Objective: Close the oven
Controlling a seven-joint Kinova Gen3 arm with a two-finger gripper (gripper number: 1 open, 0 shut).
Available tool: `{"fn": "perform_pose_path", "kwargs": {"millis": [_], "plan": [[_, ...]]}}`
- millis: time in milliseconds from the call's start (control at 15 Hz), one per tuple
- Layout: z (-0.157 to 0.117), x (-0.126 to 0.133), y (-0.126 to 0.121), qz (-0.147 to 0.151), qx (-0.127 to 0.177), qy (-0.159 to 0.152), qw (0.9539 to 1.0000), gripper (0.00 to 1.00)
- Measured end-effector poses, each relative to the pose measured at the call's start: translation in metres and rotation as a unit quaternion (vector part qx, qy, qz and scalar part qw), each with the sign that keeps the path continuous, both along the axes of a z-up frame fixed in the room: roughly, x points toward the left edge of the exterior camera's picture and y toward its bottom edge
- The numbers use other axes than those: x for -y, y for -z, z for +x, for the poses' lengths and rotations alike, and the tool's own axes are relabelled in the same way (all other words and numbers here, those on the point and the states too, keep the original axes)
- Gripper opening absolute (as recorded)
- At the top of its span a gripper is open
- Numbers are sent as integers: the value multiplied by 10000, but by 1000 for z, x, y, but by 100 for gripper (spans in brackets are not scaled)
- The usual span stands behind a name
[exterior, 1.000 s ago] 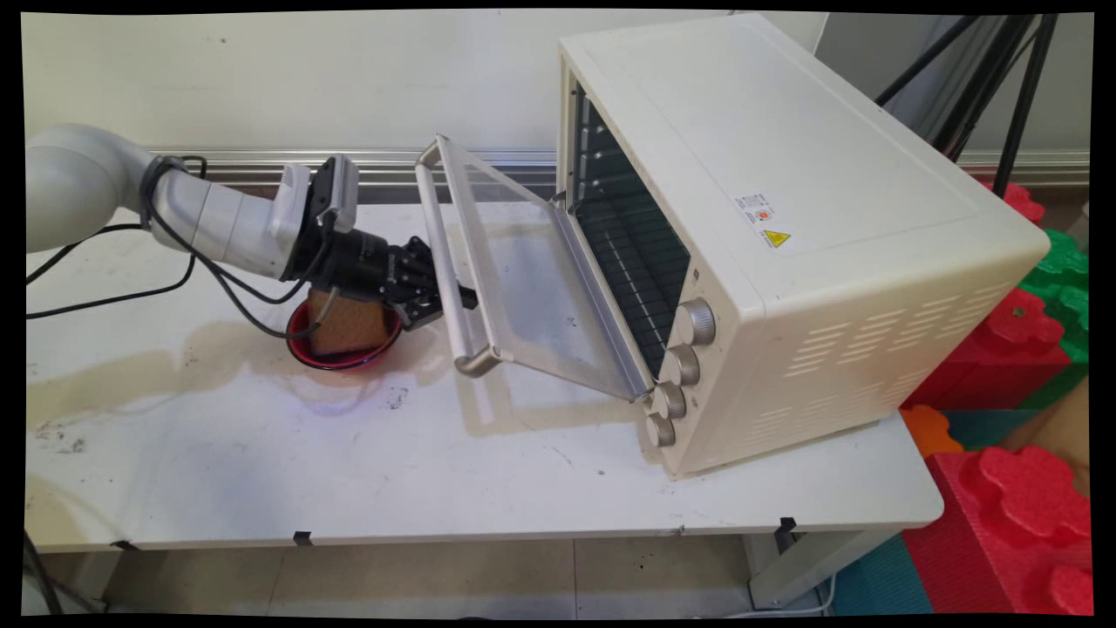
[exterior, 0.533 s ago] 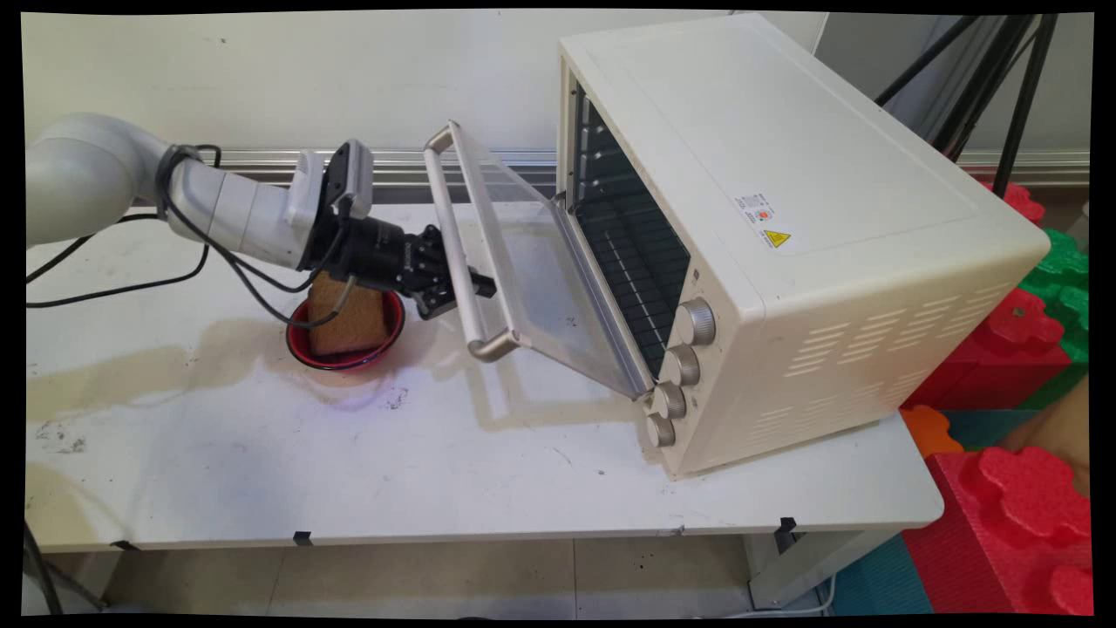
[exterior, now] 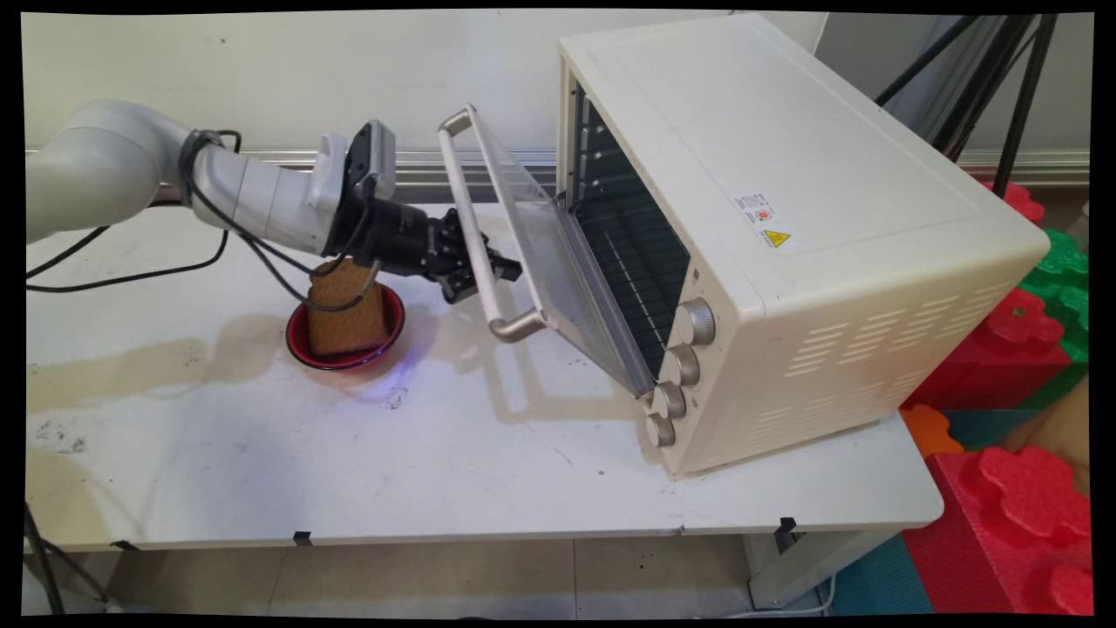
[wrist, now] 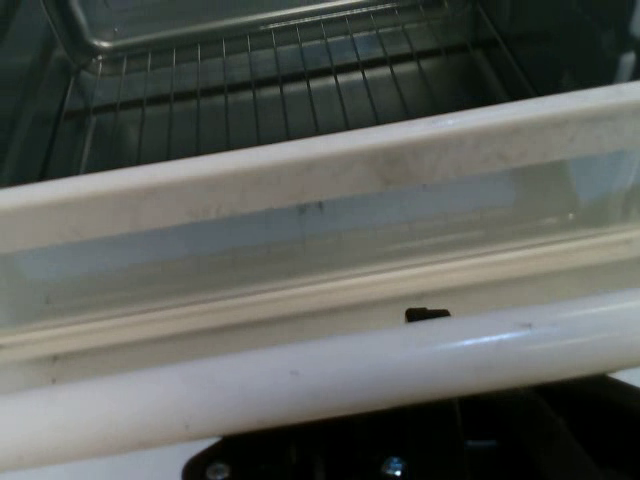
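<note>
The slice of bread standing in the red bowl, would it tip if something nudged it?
Probably. The bread slice stands on edge, leaning in the shallow red bowl, so a light push could topple it. It looks light, soft and likely crushable.

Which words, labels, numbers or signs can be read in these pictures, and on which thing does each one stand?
No text can be read as words in either view.
White label on the oven top: small print with a red mark, too small to read.
Yellow triangle warning sign just below that label: a sign only, its symbol too small to tell.
Four knobs on the oven front: no markings can be made out.
</note>
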State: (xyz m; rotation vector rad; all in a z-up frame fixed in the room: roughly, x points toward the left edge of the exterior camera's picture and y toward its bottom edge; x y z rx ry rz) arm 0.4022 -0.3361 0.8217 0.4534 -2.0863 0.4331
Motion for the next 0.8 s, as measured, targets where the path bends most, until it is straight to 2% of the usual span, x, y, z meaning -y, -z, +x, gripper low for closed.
{"fn": "perform_pose_path", "kwargs": {"millis": [800], "plan": [[-36,26,-15,-179,-214,-5,9996,0]]}}
